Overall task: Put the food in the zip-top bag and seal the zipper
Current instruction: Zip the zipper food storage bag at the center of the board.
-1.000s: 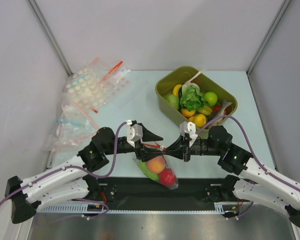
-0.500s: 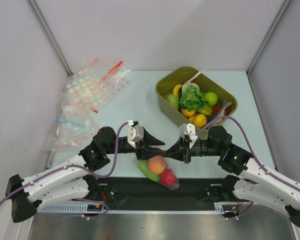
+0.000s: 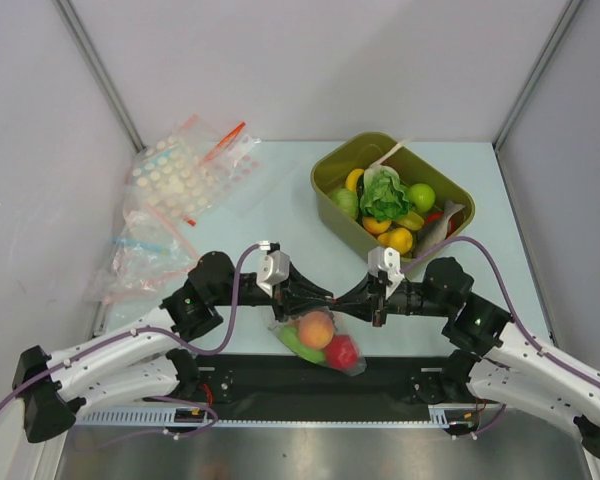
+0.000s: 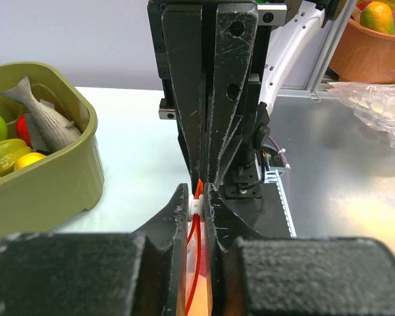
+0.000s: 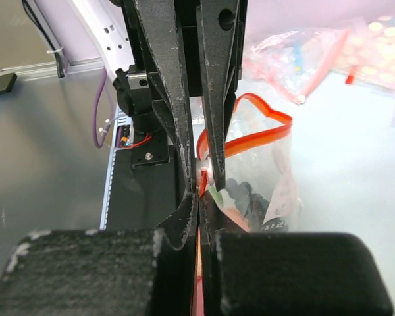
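The zip-top bag [image 3: 352, 366] hangs between my two grippers near the table's front edge. Inside it lies food: a peach-orange piece [image 3: 315, 327], a red piece [image 3: 341, 352] and a green piece [image 3: 296, 343]. My left gripper [image 3: 325, 297] is shut on the red-orange zipper [image 4: 199, 227], with a small white slider [image 4: 195, 205] pinched at its tips. Facing it tip to tip, my right gripper [image 3: 348, 300] is shut on the same zipper [image 5: 199, 263]. Beyond the tips the strip [image 5: 257, 135] bows apart in an open loop.
An olive-green tub [image 3: 330, 175] with more toy food and a toy fish [image 4: 43, 118] stands at the back right. Other clear bags, some with white dots [image 3: 180, 180] and one with a blue strip [image 3: 140, 245], lie at the back left. Black arm mounts [image 3: 280, 375] run along the front edge.
My left gripper has closed onto the zipper. Both grippers have shifted slightly right, and the bag has moved a little with them.
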Robot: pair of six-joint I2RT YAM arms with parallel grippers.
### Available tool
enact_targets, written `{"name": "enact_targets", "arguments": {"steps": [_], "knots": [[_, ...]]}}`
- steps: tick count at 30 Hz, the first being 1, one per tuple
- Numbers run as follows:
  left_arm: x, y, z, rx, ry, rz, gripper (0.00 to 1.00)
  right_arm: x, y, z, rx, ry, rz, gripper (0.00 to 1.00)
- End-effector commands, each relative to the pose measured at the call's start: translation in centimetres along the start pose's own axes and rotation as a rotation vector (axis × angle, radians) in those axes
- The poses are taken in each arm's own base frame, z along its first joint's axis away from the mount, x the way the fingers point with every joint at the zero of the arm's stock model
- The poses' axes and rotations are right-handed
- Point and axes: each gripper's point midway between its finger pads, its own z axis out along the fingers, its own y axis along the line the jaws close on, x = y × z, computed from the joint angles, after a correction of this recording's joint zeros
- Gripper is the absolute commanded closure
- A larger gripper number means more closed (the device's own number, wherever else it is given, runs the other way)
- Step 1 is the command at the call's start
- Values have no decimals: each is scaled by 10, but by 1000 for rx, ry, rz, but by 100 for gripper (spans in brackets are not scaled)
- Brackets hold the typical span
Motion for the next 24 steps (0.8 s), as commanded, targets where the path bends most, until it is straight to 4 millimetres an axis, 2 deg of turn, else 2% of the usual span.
{"name": "enact_targets", "arguments": {"steps": [1,6,11,16,20,24], "knots": [[-12,-6,2,35,-14,16,88,-42,-8,-4,68,-148,-72,100],[-11,-6,3,39,-10,12,87,-48,-12,-11,105,-184,-58,100],[-8,-2,5,30,6,2,98,-54,-16,-20,141,-230,-54,100],[-6,0,6,22,18,-5,99,-61,-22,-30,193,-278,-46,100],[-6,2,7,10,18,-5,99,-71,-27,-46,265,-353,-49,100],[-4,3,7,5,25,-10,100,-81,-42,-70,412,-444,-42,100]]}}
